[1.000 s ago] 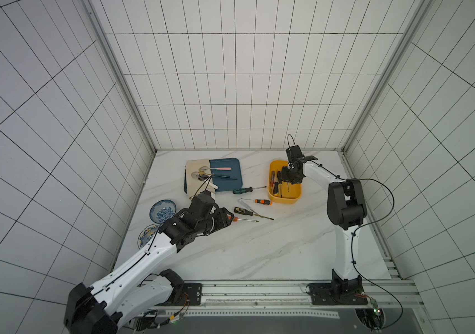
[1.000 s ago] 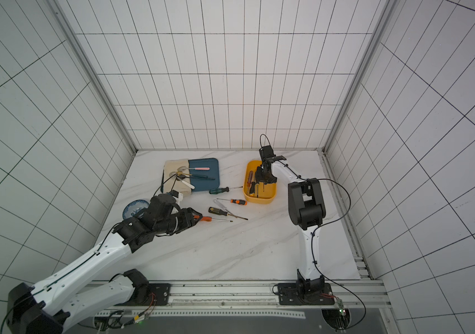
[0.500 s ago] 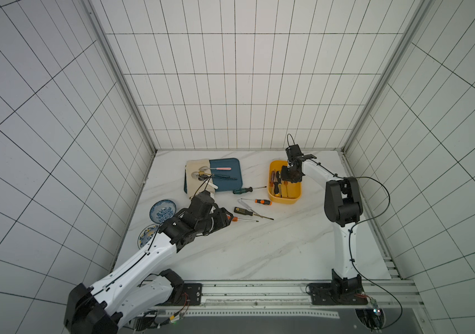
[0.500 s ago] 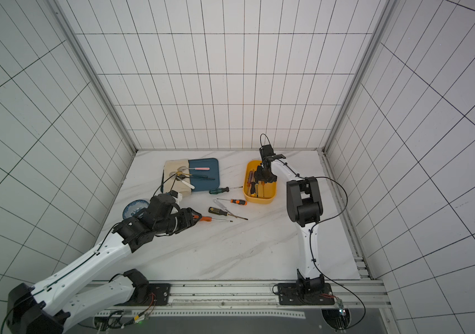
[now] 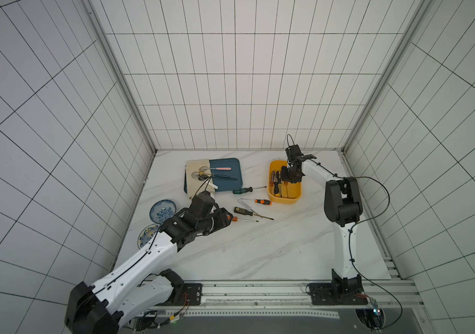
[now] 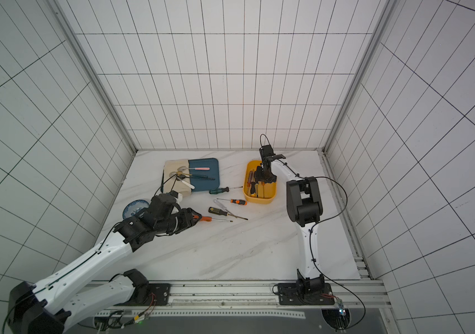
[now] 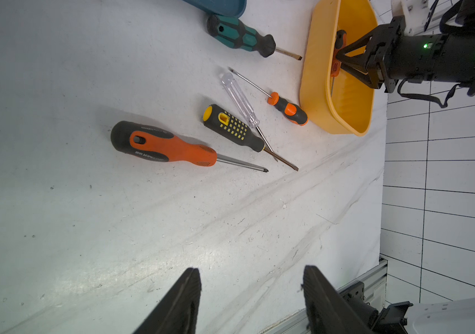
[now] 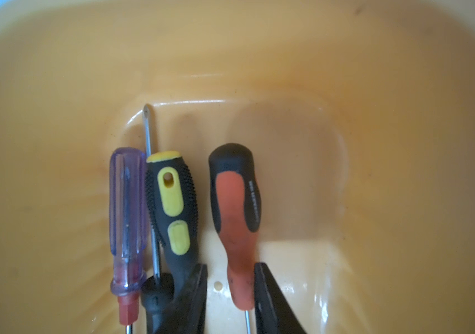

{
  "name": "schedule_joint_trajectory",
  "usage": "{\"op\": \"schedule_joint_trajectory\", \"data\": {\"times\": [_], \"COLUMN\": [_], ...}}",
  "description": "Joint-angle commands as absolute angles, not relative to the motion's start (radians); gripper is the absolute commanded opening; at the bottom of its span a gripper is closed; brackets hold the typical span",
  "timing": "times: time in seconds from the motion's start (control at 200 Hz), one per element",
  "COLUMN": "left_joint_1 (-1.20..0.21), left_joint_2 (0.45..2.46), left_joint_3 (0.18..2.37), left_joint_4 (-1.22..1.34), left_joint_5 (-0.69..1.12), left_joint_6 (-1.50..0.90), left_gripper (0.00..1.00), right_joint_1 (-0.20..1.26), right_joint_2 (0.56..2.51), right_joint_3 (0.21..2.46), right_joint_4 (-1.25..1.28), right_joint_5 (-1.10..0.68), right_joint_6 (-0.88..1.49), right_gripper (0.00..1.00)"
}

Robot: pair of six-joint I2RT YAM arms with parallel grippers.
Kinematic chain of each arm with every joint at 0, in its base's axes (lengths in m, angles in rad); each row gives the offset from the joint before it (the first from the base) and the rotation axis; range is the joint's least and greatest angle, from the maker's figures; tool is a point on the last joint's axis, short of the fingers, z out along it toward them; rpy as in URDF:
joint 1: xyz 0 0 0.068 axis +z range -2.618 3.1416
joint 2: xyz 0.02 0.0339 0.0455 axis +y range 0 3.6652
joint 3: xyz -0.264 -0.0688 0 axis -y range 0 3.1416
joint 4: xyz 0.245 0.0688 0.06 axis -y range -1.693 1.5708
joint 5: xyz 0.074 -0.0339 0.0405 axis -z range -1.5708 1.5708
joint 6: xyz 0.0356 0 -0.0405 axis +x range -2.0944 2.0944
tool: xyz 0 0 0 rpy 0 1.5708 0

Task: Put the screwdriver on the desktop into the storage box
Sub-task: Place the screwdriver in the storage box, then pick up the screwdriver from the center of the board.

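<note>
Several screwdrivers lie on the white desktop [image 5: 259, 245], among them a green one [image 5: 242, 190], a yellow-black one [image 7: 233, 127] and a large orange-black one [image 7: 167, 147]. My left gripper [image 7: 250, 276] hovers open and empty over the desktop, just short of that large screwdriver's handle [image 6: 206, 219]. The yellow storage box [image 5: 284, 200] holds several screwdrivers. My right gripper [image 8: 230, 266] reaches down into it, jaws slightly open around the neck of an orange-black screwdriver [image 8: 235, 202] that lies on the box floor; one finger [image 8: 198, 277] stands clear of the handle.
A dark blue tray [image 5: 230, 179] with spoons and a beige cloth [image 5: 194, 170] sits at the back left. Two blue patterned plates [image 5: 162, 209] [image 5: 145, 237] lie near the left wall. A metal rail [image 5: 259, 292] runs along the front edge.
My right gripper's jaws have parted a little inside the storage box, letting go of the orange-black screwdriver. The left arm has not moved.
</note>
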State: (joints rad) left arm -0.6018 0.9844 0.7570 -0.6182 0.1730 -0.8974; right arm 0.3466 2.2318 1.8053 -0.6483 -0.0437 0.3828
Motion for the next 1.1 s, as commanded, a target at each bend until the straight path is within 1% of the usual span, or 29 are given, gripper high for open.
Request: {"op": "schedule_joint_trajectory", "data": {"times": [0.0, 0.22, 0.52, 0.71, 0.909, 1.094], "left_joint_1": [-0.598, -0.598, -0.595, -0.586, -0.581, -0.565], "left_joint_2": [0.979, 0.972, 1.024, 1.135, 1.268, 1.352], "left_joint_3": [0.749, 0.745, 0.764, 0.815, 0.893, 0.939], "left_joint_4": [-0.617, -0.617, -0.641, -0.666, -0.723, -0.719], "left_joint_5": [0.167, 0.166, 0.113, 0.101, 0.058, 0.028], "left_joint_6": [-0.897, -0.9, -0.918, -0.948, -1.001, -1.032], "left_gripper": [0.6, 0.6, 0.6, 0.6, 0.6, 0.6], "right_joint_1": [0.339, 0.339, 0.348, 0.377, 0.425, 0.466], "right_joint_2": [2.207, 2.166, 1.979, 1.783, 1.566, 1.379], "right_joint_3": [1.785, 1.741, 1.628, 1.501, 1.301, 1.124], "right_joint_4": [-0.655, -0.642, -0.626, -0.626, -0.595, -0.563], "right_joint_5": [-0.052, -0.087, -0.104, -0.1, -0.106, -0.097], "right_joint_6": [0.397, 0.411, 0.41, 0.416, 0.455, 0.497], "right_gripper": [0.34, 0.35, 0.36, 0.37, 0.38, 0.38]}}
